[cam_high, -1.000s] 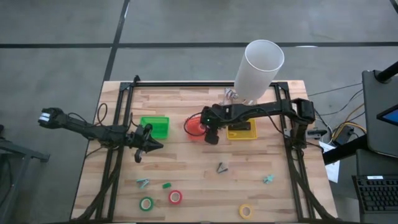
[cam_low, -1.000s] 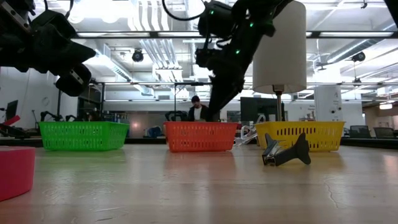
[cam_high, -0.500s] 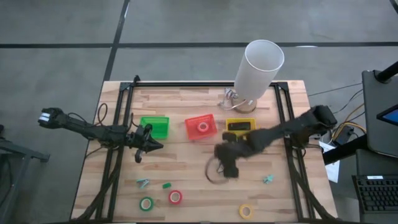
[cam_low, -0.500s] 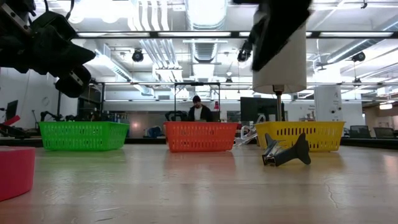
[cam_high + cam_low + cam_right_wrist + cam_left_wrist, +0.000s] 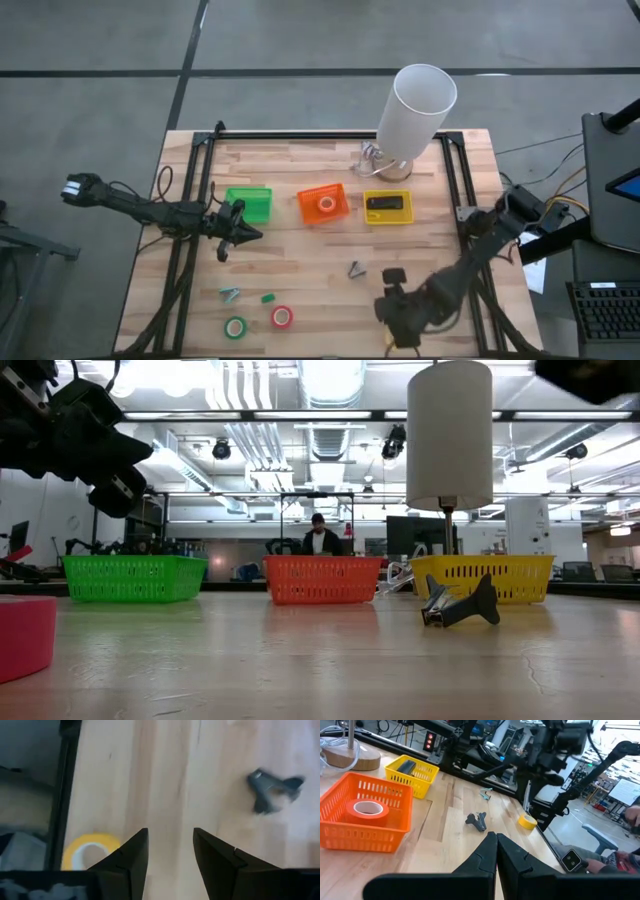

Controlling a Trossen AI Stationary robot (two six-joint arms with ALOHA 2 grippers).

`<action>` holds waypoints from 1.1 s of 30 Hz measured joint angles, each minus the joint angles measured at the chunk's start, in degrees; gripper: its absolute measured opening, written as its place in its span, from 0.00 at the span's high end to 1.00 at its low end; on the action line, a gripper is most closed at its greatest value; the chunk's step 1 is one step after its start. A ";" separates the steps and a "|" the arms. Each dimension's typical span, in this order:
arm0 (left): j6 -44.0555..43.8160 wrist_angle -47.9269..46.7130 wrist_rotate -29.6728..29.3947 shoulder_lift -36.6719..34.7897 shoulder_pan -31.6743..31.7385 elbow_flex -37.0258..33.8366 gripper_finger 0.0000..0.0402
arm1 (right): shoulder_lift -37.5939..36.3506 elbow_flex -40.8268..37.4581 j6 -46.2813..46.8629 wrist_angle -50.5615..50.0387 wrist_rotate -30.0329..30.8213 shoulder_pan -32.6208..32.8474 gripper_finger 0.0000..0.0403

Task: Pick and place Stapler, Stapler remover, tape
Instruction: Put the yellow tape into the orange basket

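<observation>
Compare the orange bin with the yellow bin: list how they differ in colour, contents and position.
Colour: the orange bin is orange, the yellow bin yellow. Contents: the orange bin holds an orange-red tape roll; the yellow bin holds the dark stapler. Position: in the high view the orange bin is the middle one of the row, the yellow bin at the end nearer the right arm. Both are small slotted baskets standing upright on the table.

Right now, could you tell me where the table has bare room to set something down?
Bare wood lies between the orange bin and the dark staple remover, and behind the green bin. The front edge is crowded: red tape, green tape and the right gripper.
</observation>
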 joint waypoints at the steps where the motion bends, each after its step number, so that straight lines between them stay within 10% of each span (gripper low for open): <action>1: 0.00 -0.02 -0.02 0.00 0.00 0.00 0.98 | 0.41 -0.02 1.97 -0.06 0.47 0.83 0.62; 33: 0.00 -0.90 0.00 0.00 -0.02 0.00 0.98 | 11.41 -0.21 13.28 3.20 -5.32 6.83 0.66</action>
